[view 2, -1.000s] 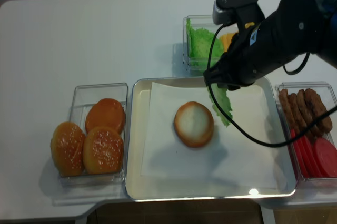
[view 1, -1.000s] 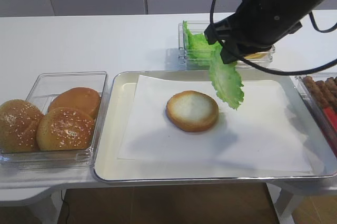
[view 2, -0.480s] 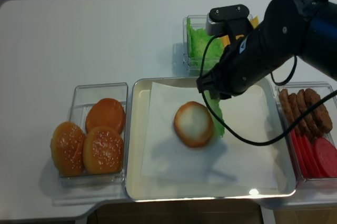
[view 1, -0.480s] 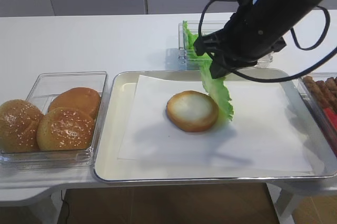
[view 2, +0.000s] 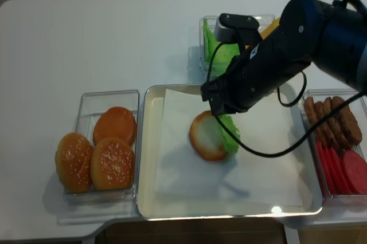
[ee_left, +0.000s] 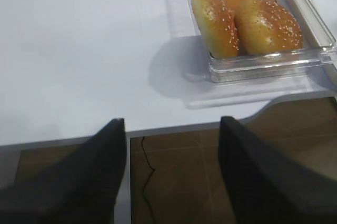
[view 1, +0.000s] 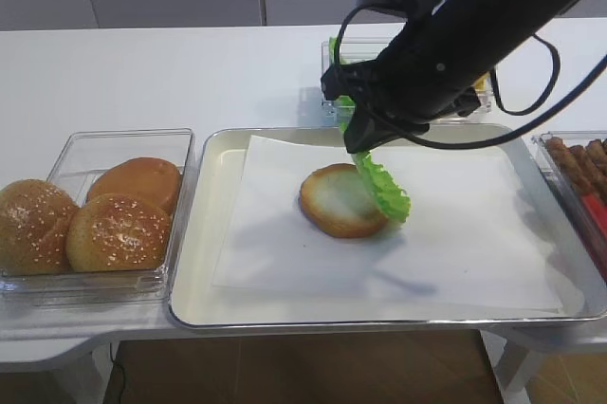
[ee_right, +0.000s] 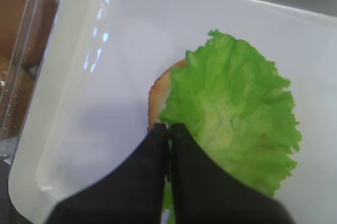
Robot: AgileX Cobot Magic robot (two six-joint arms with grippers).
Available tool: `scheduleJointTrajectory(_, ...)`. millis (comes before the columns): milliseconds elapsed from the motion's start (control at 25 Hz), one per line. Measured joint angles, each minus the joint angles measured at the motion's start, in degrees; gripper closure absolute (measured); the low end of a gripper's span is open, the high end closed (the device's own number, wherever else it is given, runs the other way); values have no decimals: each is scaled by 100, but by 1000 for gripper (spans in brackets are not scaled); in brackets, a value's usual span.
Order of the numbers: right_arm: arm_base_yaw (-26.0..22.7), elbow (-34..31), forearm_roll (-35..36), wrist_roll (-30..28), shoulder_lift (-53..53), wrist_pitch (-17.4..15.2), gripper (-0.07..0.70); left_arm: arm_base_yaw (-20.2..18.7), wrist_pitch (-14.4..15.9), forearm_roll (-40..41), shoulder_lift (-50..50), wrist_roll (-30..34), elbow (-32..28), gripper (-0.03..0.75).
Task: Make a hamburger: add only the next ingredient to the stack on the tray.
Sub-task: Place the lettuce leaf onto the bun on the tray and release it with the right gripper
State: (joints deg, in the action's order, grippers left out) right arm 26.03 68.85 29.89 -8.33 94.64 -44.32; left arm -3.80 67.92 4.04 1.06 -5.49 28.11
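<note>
The lettuce leaf [view 1: 384, 191], bright green and ruffled, hangs from my right gripper [view 1: 356, 143], which is shut on its edge. The leaf's lower part lies over the right side of the bun half [view 1: 332, 200], a flat round with a pale cut face on the paper-lined silver tray [view 1: 190, 262]. In the right wrist view the closed fingertips [ee_right: 169, 125] pinch the leaf [ee_right: 237, 113], which hides most of the bun [ee_right: 160, 90]. My left gripper [ee_left: 172, 121] stands open and empty over the table's front edge, far from the tray.
A clear box of sesame buns [view 1: 95, 214] sits left of the tray. Behind the tray stands a clear box with more lettuce [view 2: 213, 43]. At the right edge lie brown patties [view 2: 335, 121] and red slices [view 2: 347, 169].
My right gripper has moved left and down with the leaf. The leaf hung free right of the bun before and now drapes onto the bun's right side.
</note>
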Motion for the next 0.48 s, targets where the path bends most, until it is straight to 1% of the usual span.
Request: scheduleJointTrajectory(480, 0, 0, 303, -291, 227, 22, 623, 0, 0, 0, 0, 0, 0, 300)
